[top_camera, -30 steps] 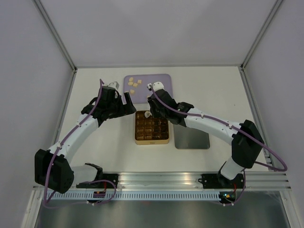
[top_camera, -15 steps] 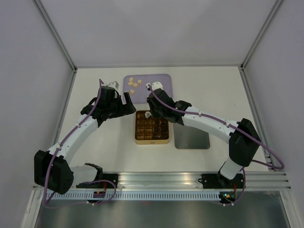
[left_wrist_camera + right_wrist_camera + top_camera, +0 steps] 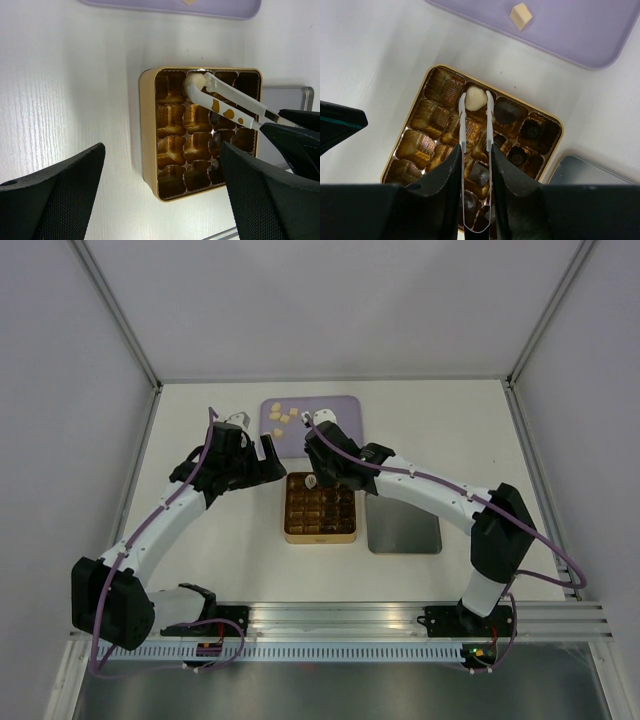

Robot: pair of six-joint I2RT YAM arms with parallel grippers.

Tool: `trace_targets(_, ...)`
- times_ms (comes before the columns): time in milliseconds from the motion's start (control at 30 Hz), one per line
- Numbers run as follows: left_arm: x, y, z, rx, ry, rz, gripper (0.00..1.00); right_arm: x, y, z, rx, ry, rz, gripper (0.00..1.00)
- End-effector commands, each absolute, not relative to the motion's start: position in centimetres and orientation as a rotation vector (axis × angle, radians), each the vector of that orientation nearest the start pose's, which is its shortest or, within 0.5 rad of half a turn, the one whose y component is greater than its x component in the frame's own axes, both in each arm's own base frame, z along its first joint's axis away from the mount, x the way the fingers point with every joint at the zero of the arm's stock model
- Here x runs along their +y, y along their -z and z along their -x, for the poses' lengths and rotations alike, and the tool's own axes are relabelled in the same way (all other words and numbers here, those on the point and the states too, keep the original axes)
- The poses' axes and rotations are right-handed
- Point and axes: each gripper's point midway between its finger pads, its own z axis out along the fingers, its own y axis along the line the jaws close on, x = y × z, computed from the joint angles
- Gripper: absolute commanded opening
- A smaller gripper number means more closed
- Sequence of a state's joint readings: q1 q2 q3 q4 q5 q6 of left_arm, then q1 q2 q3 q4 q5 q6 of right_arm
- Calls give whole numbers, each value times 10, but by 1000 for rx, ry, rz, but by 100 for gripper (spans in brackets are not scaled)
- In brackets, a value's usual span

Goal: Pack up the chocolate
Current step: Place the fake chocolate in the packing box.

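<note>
A gold gridded tin (image 3: 320, 532) (image 3: 559, 131) (image 3: 145, 130) sits mid-table. My right gripper (image 3: 475, 160) (image 3: 322, 466) is shut on white metal tweezers (image 3: 489, 125) (image 3: 235, 102). The tweezer tips pinch a pale cream chocolate (image 3: 475, 97) (image 3: 194, 80) (image 3: 311, 481) over a cell in the tin's far row. Dark chocolate lumps (image 3: 506, 111) lie in several cells on the tin's right side. More cream cubes (image 3: 283, 415) (image 3: 520, 16) rest on the purple tray (image 3: 335, 418) (image 3: 580, 30). My left gripper (image 3: 162, 150) (image 3: 268, 454) hangs open at the tin's left side, holding nothing.
A flat grey metal lid (image 3: 404, 530) (image 3: 285, 97) lies right of the tin. White walls enclose the table on three sides. Both arm bases are mounted on the rail at the near edge.
The right arm's elbow has swung a little to the left and its wrist has edged toward the tray. The tweezer tips with the cream piece stay over the same spot. The left arm is still.
</note>
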State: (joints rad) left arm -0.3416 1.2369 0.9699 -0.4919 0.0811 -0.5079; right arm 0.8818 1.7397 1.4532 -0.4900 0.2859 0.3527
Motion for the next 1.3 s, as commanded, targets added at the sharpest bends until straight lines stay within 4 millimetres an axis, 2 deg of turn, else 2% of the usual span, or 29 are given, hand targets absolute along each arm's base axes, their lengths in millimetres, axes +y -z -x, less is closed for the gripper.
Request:
trace_targets(0, -147, -169, -311, 2339, 542, 173, 100, 338, -167, -324, 2282, -280, 458, 9)
trace_targets(300, -148, -168, -312, 2342, 542, 172, 100, 339, -169, -326, 2280, -278, 455, 12)
trace_targets(567, -148, -169, -312, 2341, 542, 175, 100, 341, -172, -327, 2277, -279, 456, 20)
trace_targets(800, -147, -168, -312, 2341, 538, 176, 100, 340, -172, -327, 2281, -277, 459, 21)
trace_targets(1267, -146, -168, -312, 2342, 534, 178, 100, 340, -175, -329, 2272, -275, 457, 32)
